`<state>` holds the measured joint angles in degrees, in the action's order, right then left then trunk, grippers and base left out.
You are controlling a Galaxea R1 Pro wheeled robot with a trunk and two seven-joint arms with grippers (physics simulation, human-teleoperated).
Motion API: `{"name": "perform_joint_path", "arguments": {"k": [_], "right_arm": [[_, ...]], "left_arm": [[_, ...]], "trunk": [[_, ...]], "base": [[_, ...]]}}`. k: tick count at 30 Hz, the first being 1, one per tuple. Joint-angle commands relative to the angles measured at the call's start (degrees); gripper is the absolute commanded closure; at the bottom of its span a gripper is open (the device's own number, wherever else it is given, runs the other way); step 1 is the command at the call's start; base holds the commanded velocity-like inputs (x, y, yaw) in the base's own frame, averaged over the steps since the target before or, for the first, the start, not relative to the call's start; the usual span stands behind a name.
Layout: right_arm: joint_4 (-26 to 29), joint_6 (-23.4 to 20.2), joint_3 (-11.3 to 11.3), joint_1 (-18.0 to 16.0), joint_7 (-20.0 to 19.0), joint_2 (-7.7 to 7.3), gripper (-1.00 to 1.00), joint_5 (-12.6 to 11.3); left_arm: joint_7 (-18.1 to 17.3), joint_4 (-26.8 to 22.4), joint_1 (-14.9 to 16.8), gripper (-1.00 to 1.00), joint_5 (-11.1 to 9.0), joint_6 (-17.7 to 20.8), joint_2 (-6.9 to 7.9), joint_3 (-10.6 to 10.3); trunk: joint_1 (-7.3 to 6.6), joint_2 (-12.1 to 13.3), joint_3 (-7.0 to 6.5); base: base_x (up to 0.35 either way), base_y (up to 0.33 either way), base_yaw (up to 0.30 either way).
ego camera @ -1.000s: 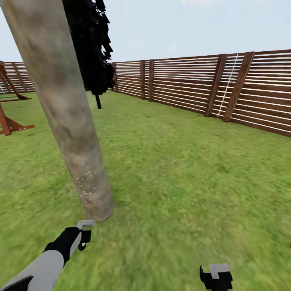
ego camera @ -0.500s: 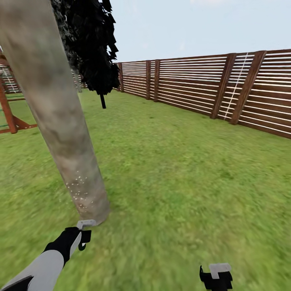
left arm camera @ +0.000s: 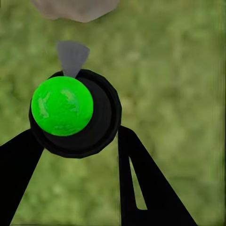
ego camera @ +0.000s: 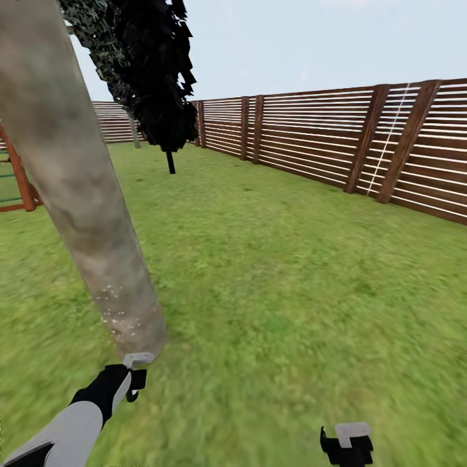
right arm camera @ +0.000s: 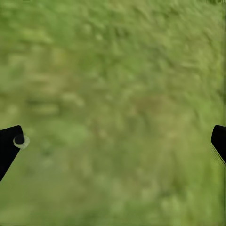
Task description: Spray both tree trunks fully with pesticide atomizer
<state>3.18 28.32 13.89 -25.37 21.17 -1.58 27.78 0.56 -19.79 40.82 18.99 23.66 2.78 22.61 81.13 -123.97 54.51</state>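
Left hand (left arm camera: 75, 141) clamped on atomizer (left arm camera: 70, 113), near base of tree trunk (ego camera: 84, 194); white pesticide specks (ego camera: 120, 311) low on trunk. Right hand (right arm camera: 113, 141) wide apart over lawn (ego camera: 292, 272).

Head camera looks down across the lawn (ego camera: 292, 272) toward the fence (ego camera: 337, 139); both wrist cameras face grass (close up).
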Motion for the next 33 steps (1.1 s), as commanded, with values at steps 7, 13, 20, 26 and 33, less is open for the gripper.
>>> {"name": "perform_joint_path", "arguments": {"k": [7, 13, 20, 26, 33], "right_arm": [[-0.1, 0.2, 0.4, 0.0, 0.2, 0.0, -1.0, 0.6], [-0.1, 0.2, 0.4, 0.0, 0.2, 0.0, -1.0, 0.6], [0.0, 0.2, 0.4, 0.0, 0.2, -0.12, -1.0, 0.6], [0.0, 0.2, 0.4, 0.0, 0.2, -0.01, -1.0, 0.6], [0.0, 0.2, 0.4, 0.0, 0.2, 0.0, -1.0, 0.6]], "left_arm": [[0.1, -0.2, 0.0, 1.0, 0.3, 0.2, 0.03, 0.3], [0.2, -0.4, 0.0, 1.0, 0.3, 0.2, 0.03, 0.3], [0.3, -0.5, 0.0, 1.0, 0.3, 0.2, 0.03, 0.3], [0.3, -0.7, 0.0, 1.0, 0.2, 0.2, 0.09, 0.4], [0.6, -0.2, 0.0, 1.0, 0.2, 0.2, 0.04, 0.4]], "trunk": [[0.0, 0.0, 0.05], [0.0, 0.0, 0.05], [0.0, 0.0, 0.05], [0.0, 0.0, 0.05], [0.0, 0.0, 0.05]], "base": [[0.096, -0.272, 0.27], [0.03, -0.274, 0.277], [0.0, -0.276, 0.028], [0.025, -0.276, 0.085], [0.184, -0.231, 0.272]]}}
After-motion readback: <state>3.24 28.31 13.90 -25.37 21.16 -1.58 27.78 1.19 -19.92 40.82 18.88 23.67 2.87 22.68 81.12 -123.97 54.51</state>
